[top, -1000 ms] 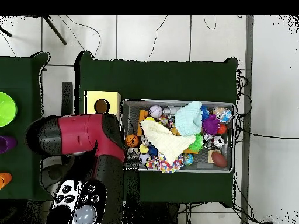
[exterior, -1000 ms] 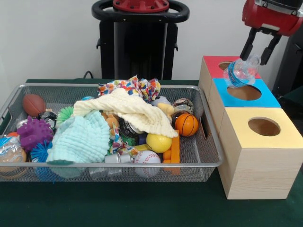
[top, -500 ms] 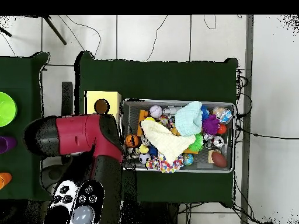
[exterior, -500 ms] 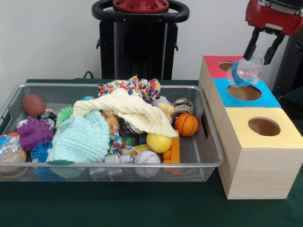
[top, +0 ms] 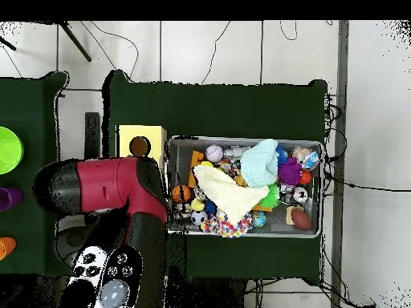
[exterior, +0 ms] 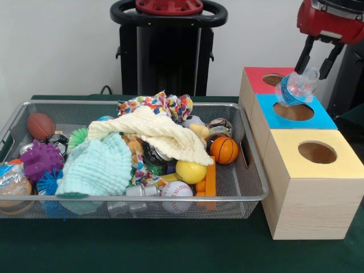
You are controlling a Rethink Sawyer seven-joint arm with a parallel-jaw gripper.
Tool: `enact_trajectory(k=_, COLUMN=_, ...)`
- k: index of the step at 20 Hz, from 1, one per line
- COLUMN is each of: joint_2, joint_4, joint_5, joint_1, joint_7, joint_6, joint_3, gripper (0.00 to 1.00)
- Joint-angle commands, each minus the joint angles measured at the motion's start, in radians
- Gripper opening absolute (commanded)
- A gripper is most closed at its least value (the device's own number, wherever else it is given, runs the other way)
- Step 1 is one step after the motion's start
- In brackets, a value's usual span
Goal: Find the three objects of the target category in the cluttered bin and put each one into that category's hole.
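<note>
Now carrying a water bottle (exterior: 294,89) clamped between the fingers of the gripper (exterior: 315,62), tilted, hanging just above the blue box (exterior: 284,122) and over its hole (exterior: 294,111). Compared with a second ago, shifted slightly rightward, nearer the centre of the blue box's opening; grip unchanged. Probably lining up for release, if blue is the bottle hole. Hidden under the red arm (top: 104,186) in the overhead view. Left of the blue box, wire-mesh basket (exterior: 250,196) undisturbed; another crinkly bottle (exterior: 11,181) likely at its far-left corner. Third bottle not identifiable.
</note>
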Motion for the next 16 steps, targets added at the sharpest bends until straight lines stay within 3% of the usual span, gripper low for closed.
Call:
enact_trajectory(k=1, joint_2=0.057, joint_4=0.003, joint_5=0.022, joint_1=0.002, joint_7=0.251, joint_6=0.033, joint_3=0.016, gripper=0.00)
enact_trajectory(k=16, joint_2=0.081, joint_4=-0.012, joint_5=0.039, joint_1=0.001, joint_7=0.245, joint_6=0.016, joint_3=0.020, gripper=0.00)
